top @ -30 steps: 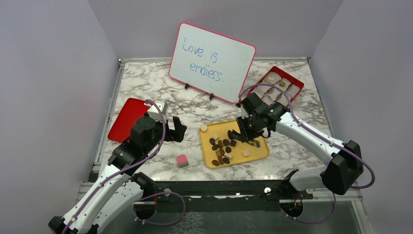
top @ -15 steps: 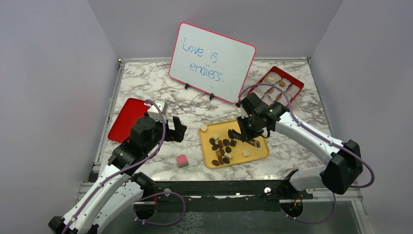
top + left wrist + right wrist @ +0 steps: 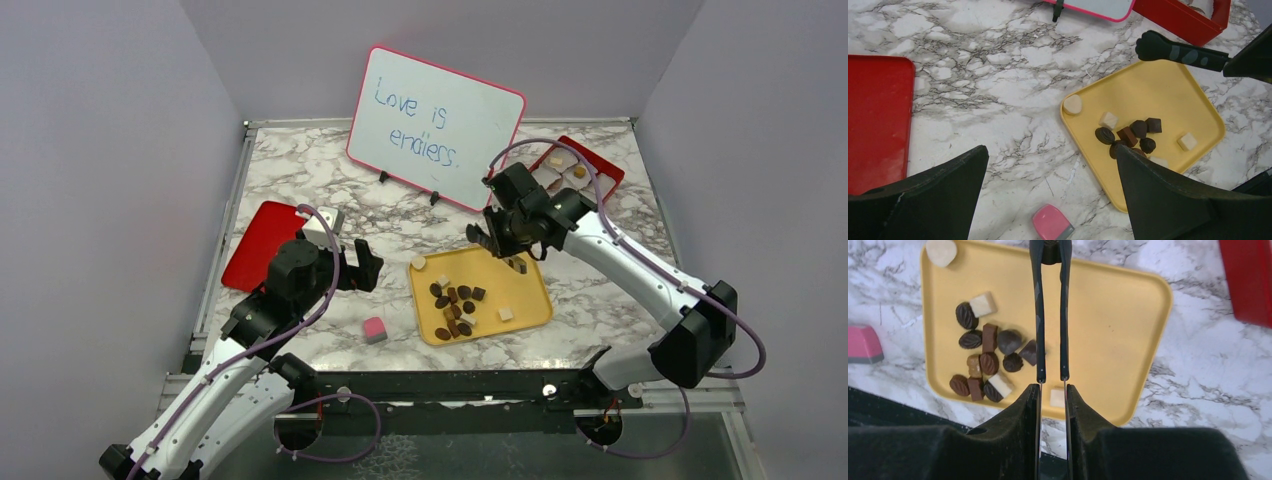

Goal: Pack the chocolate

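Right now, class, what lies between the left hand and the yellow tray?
Only bare marble table separates the left hand from the tray in the top view; the pink cube sits nearer the bases, off that line.

Chocolate (image 3: 1138, 128) partly behind left tool (image 3: 1050, 150)

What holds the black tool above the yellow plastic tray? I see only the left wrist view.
Observer: The right claw is shut on it; it is a pair of slim black tongs.
Operator: Does my left claw hide anything?
Observer: Yes, several more small dark brown chocolate pieces lie in the yellow tray behind its finger.
Operator: Is anything inside the red rectangular box?
Observer: The top view shows a tan piece in one compartment.
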Robot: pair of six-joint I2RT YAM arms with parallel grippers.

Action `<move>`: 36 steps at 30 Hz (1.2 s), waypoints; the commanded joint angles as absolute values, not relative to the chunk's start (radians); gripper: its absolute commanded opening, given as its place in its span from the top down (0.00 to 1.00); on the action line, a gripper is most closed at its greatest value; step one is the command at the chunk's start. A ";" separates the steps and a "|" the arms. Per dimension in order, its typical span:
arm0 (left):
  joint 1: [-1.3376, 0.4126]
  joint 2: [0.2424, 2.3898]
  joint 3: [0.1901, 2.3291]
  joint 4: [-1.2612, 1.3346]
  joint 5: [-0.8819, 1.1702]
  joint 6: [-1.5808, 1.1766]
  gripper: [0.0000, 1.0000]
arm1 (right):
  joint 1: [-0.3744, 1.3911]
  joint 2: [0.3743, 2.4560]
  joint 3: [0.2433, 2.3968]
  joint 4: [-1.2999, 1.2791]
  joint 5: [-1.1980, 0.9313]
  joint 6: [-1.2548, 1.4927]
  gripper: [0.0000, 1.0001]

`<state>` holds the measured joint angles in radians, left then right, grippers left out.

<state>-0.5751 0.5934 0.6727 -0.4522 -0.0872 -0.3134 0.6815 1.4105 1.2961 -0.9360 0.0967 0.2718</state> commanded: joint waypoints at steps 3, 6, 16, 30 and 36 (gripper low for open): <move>-0.568 0.580 0.666 -0.432 -0.079 -0.313 0.01 | 0.671 1.475 1.421 -0.941 0.304 0.300 0.74; -0.569 0.578 0.665 -0.431 -0.072 -0.314 0.01 | 0.646 1.500 1.462 -0.954 0.360 0.301 0.74; -0.569 0.593 0.663 -0.428 -0.043 -0.316 0.01 | 0.463 1.566 1.542 -0.988 0.469 0.301 0.74; -0.572 0.596 0.659 -0.422 -0.020 -0.316 0.01 | 0.192 1.724 1.618 -0.985 0.520 0.299 0.74; -0.578 0.595 0.657 -0.419 -0.022 -0.315 0.01 | 0.114 1.794 1.636 -0.946 0.487 0.278 0.74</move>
<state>-0.5755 0.6006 0.6640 -0.4507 -0.0433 -0.3138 0.1455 1.7550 1.5867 -0.9783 0.4732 0.2878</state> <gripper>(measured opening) 0.990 0.265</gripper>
